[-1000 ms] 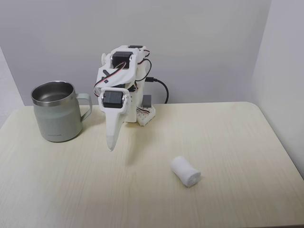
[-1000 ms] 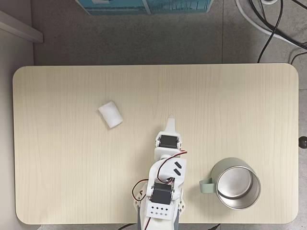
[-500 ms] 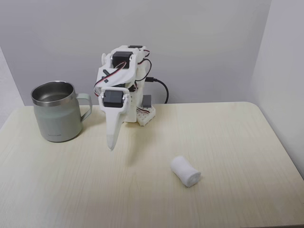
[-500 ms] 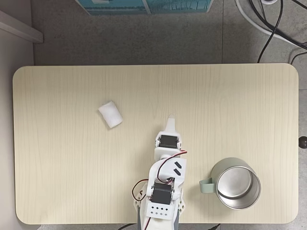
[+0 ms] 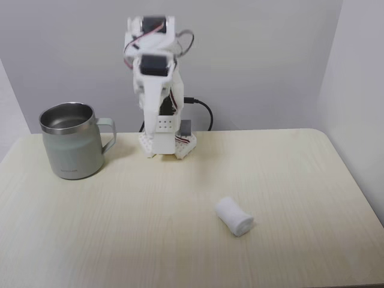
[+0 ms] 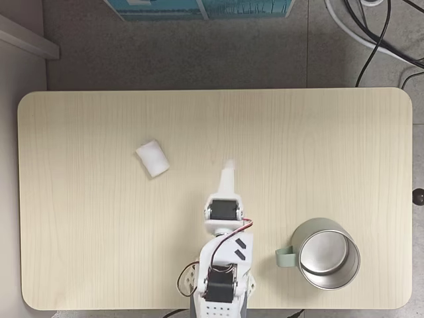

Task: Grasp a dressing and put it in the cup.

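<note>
One dressing (image 5: pixel 234 216) lies on its side on the table (image 5: pixel 300 180), alone, well apart from the cup (image 5: pixel 71 141); seen from above, the roll (image 6: pixel 152 158) sits left of centre and the cup (image 6: pixel 325 254) stands upright near the lower right edge, handle pointing left. Arm is raised, gripper (image 6: pixel 228 165) blurred in the top-down view and pointing up-table, holding nothing; fingers look pressed together. Step in hand, as judged: reach toward the roll. To do it well: swing the wrist left in the top-down view, spread the fingers before descending, and align them across the short width of the roll. Come down centred, since soft gauze may squash or roll away if nudged off-axis.
</note>
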